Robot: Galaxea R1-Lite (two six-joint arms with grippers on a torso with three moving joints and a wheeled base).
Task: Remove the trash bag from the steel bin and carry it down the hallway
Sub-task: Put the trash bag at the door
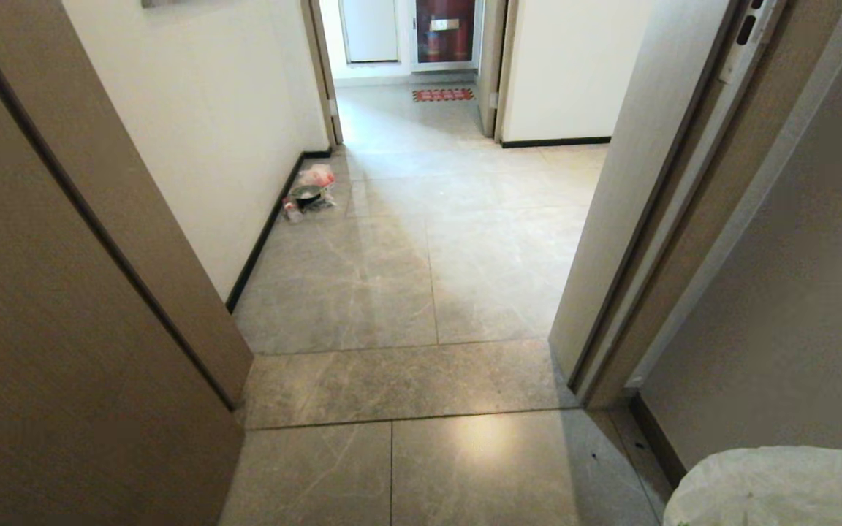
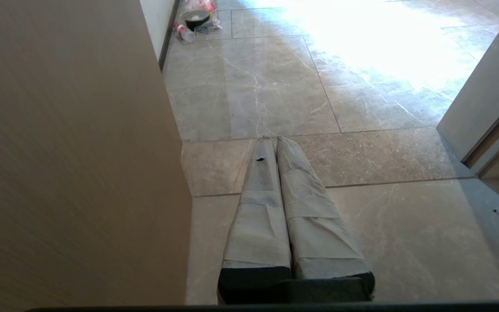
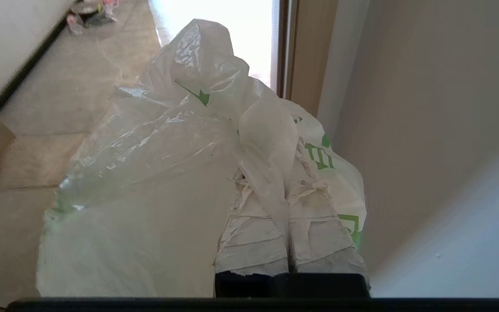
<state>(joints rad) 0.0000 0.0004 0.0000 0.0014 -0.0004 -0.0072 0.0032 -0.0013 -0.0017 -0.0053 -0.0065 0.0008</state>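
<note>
While the right claw (image 3: 286,186) was closed tightly on a fold of the trash bag (image 3: 167,173) — already out of any bin — and the left claw (image 2: 275,141) was closed on nothing, the next move seemed to be carrying it along the hallway (image 1: 421,219).

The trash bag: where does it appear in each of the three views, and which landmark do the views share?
Head view: the trash bag fills the lower right corner.
Left wrist view: not in it.
Right wrist view: it fills the middle, pinched by the shut right gripper.
Shared landmark: the litter pile with a dark bowl by the left wall's baseboard.
</note>
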